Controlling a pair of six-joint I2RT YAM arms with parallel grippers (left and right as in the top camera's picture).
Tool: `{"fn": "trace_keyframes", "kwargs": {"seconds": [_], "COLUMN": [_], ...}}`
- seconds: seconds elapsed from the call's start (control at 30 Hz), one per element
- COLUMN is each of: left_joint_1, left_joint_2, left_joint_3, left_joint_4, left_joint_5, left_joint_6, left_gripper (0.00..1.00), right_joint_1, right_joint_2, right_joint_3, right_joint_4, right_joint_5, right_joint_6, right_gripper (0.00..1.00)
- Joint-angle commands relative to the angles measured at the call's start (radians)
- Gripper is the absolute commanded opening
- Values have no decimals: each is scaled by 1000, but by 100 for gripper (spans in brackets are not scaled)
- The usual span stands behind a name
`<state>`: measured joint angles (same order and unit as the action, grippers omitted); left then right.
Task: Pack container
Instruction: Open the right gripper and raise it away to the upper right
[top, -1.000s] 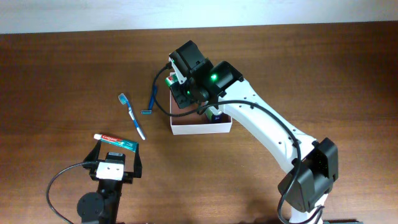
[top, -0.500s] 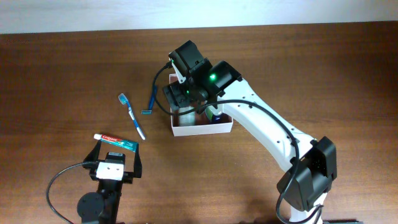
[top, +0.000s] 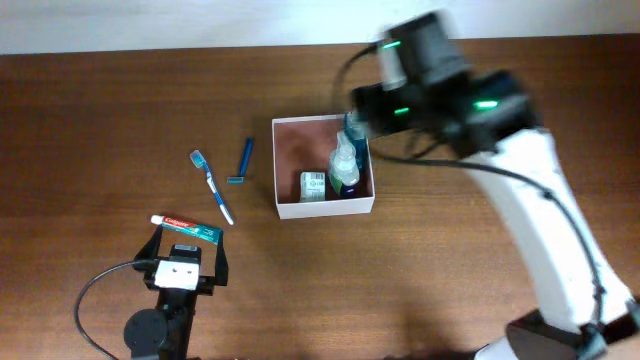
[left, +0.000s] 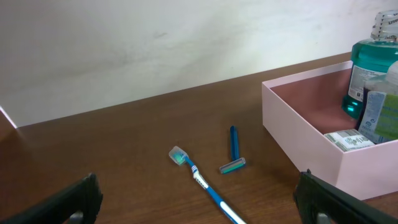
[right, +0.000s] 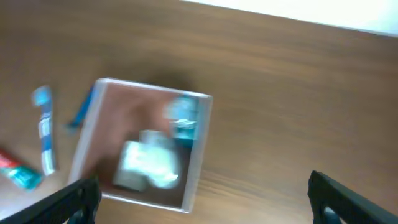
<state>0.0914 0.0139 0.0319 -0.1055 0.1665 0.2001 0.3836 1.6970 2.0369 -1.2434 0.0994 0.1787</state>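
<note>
The right gripper spreads its fingers wide around nothing (that view is blurred), hanging over the far right of the container, which sits mid-table holding bottles and a small box. The left gripper gapes empty at near left, with the toothpaste just beyond its tips. The toothbrush and razor lie left of the container.

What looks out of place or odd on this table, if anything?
Nothing looks spilled or damaged. The bottles stand upright at the right side of the box, with a small packet beside them. The toothbrush, razor and toothpaste lie loose on the table left of the box, not yet packed.
</note>
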Motion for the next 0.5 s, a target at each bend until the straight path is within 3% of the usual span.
{"fn": "trace_keyframes", "kwargs": {"seconds": [0.0, 0.2, 0.47], "left_joint_1": [3, 3, 3], "left_joint_2": [-2, -2, -2], "left_joint_3": [-5, -5, -5], "left_joint_4": [0, 0, 0], "left_joint_5": [-6, -7, -7], "left_joint_6": [-9, -9, -9], "left_gripper": [100, 100, 100], "right_joint_1": [-110, -287, -406], "right_joint_2": [-2, 0, 0], "right_joint_3": [4, 3, 3], "right_joint_4": [-47, -111, -111], "right_joint_5": [26, 25, 26], "right_joint_6": [-5, -5, -5], "right_gripper": [99, 99, 99]}}
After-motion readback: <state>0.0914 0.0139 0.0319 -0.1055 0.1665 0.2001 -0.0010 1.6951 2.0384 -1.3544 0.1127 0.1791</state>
